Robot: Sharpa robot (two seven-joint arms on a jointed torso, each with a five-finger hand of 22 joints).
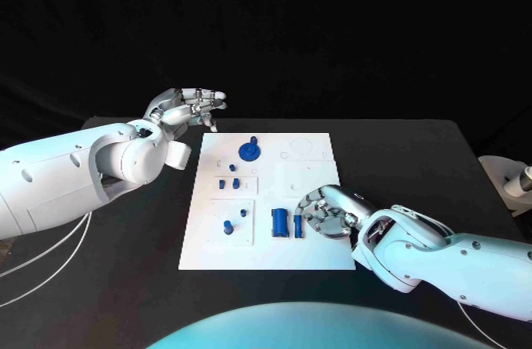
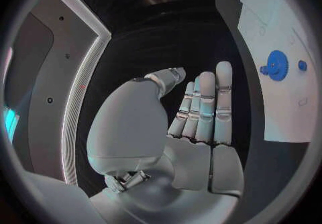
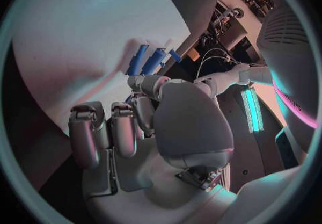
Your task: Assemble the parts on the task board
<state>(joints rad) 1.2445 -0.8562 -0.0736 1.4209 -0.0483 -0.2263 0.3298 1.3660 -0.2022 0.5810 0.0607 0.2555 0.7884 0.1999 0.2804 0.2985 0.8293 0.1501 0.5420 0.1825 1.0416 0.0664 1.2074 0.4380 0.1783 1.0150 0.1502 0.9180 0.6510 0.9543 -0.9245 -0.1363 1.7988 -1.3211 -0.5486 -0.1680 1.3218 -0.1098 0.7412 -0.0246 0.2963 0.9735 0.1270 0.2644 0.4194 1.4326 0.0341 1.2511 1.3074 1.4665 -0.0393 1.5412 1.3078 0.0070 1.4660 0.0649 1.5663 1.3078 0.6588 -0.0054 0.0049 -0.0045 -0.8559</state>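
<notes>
The white task board (image 1: 266, 249) lies in the middle of the black table. A blue gear (image 1: 251, 150) (image 2: 276, 65) stands at its far end, with small blue pegs (image 1: 231, 183) just nearer and two pegs (image 1: 228, 227) at the near left. A wide blue block (image 1: 280, 223) (image 3: 153, 62) and a narrow blue bar (image 1: 297, 226) lie side by side. My right hand (image 1: 325, 214) (image 3: 144, 127) hovers just right of the bar with fingers curled in, nothing seen in them. My left hand (image 1: 191, 107) (image 2: 195, 127) is raised beyond the board's far left corner, fingers straight, holding nothing.
A white round object (image 1: 506, 181) stands at the table's right edge. Thin cables (image 1: 44, 268) hang by my left arm at the table's left side. Bare board lies at the far right (image 1: 305, 153), with faint round outlines.
</notes>
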